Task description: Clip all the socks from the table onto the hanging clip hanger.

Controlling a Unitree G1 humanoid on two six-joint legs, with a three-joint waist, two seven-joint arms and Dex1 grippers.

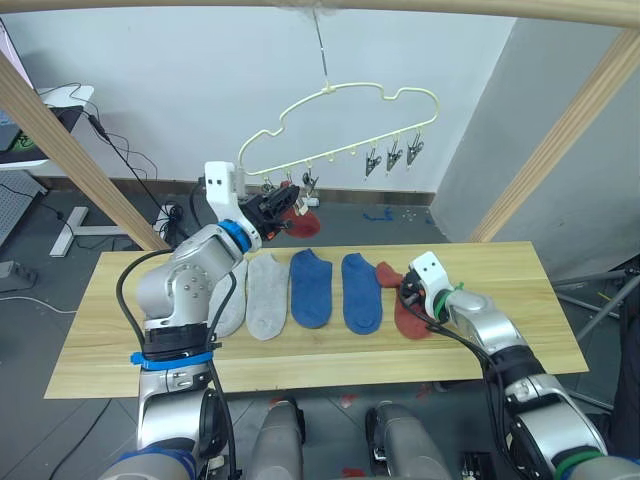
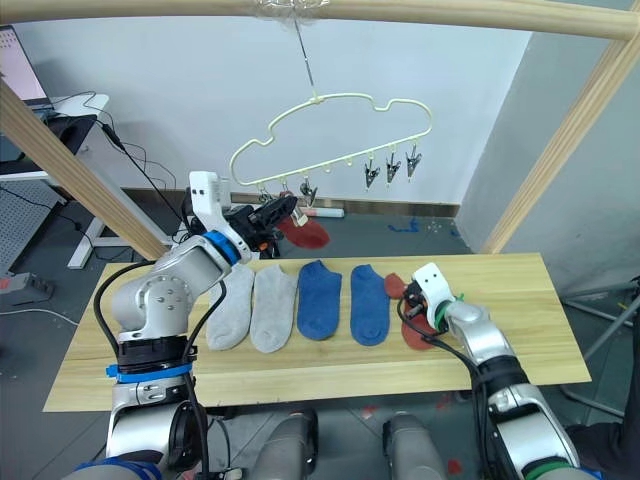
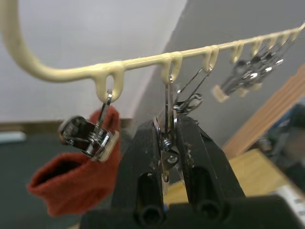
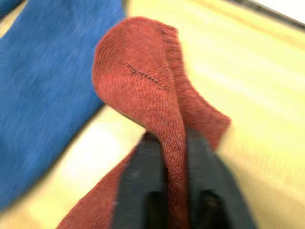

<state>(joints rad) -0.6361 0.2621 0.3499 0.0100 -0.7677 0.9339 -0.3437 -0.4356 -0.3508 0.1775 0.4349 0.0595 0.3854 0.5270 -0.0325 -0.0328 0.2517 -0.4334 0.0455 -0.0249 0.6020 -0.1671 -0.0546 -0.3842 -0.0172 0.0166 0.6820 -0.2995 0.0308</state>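
A rust sock lies at the right end of the row on the desk, its long axis running roughly front to back, with one end lifted into a fold. The right pincer is pressed together on that fold, the red cloth standing up between its two black fingers; the rest of the sock rests on the wood below and beside it. Just left of it lie two blue socks, then two grey socks, all side by side with their long axes front to back, and the leftmost grey one partly hidden behind the left arm.

Above the row, the hanger hangs by its hook from a wooden pole, its clip rail running left to right. The second rust sock dangles from a clip near the rail's left end, open cuff up and to the left. The left pincer is raised to the next clip and squeezes it between its fingers, the dangling sock just beside. No writing can be read anywhere.
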